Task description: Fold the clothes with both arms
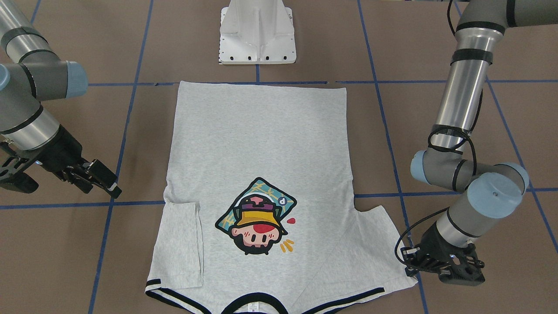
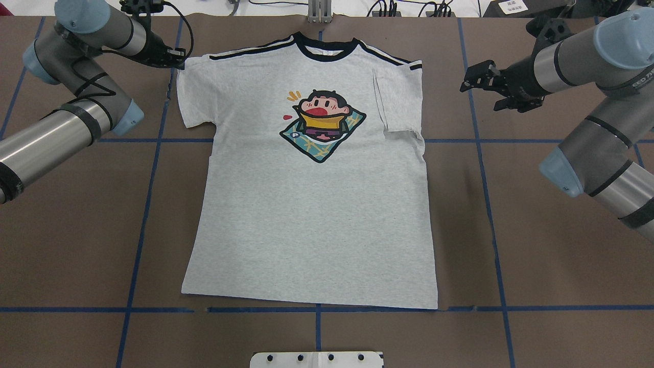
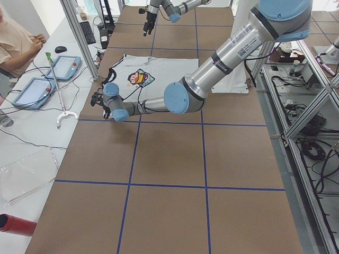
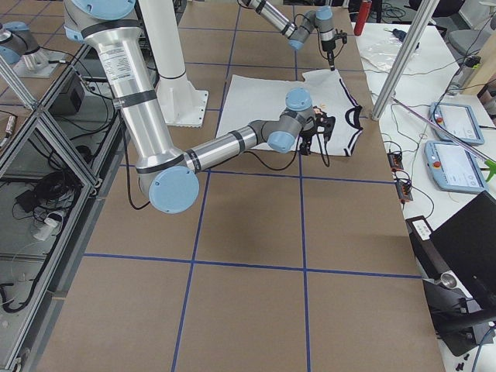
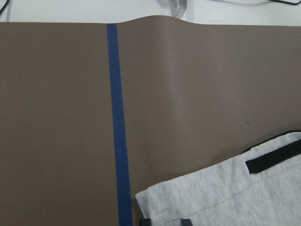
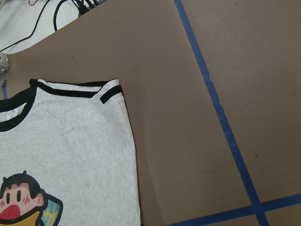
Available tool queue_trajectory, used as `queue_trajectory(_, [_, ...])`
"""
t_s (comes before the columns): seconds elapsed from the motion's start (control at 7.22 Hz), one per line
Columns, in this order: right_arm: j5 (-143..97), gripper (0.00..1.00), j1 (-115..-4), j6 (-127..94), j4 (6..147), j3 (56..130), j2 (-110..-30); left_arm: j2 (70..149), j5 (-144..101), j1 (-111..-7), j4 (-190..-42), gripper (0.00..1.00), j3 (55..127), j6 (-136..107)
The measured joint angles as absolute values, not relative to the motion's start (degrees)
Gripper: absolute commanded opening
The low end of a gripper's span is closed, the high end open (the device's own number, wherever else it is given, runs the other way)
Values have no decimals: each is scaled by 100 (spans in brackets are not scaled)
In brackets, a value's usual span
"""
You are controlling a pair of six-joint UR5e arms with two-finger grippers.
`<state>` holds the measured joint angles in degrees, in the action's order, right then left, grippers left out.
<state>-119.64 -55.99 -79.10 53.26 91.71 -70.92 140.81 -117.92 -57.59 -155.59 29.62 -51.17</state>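
Observation:
The light grey T-shirt (image 2: 306,214) lies flat and face up on the brown table, its collar (image 2: 322,48) at the far side from the robot's base. One sleeve (image 2: 401,97) is folded inward over the body. The other sleeve (image 2: 196,97) is spread out. My left gripper (image 2: 173,56) sits low at the spread sleeve's outer shoulder corner (image 1: 412,266). In the left wrist view its fingertips (image 5: 146,220) stand almost together at the sleeve's edge (image 5: 211,197). My right gripper (image 2: 480,87) hangs open and empty over bare table, right of the folded sleeve (image 1: 102,189).
The white pedestal base (image 1: 257,35) stands just beyond the shirt's hem. Blue tape lines (image 2: 148,204) grid the table. Cables lie past the far edge (image 2: 388,7). A person (image 3: 16,42), two pendants (image 3: 58,66) and a red cylinder (image 3: 16,225) are at the side bench.

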Motion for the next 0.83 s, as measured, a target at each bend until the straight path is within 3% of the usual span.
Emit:
queue_trajectory(0.28, [-11930, 100, -5599, -7910, 5326, 9152, -7112, 14093, -11963, -5791, -15677, 0, 3099, -5142])
queue_trajectory(0.83, [-11902, 100, -5595, -7910, 5334, 9107, -7108, 14344, -11491, -5138, -15332, 0, 4152, -6170])
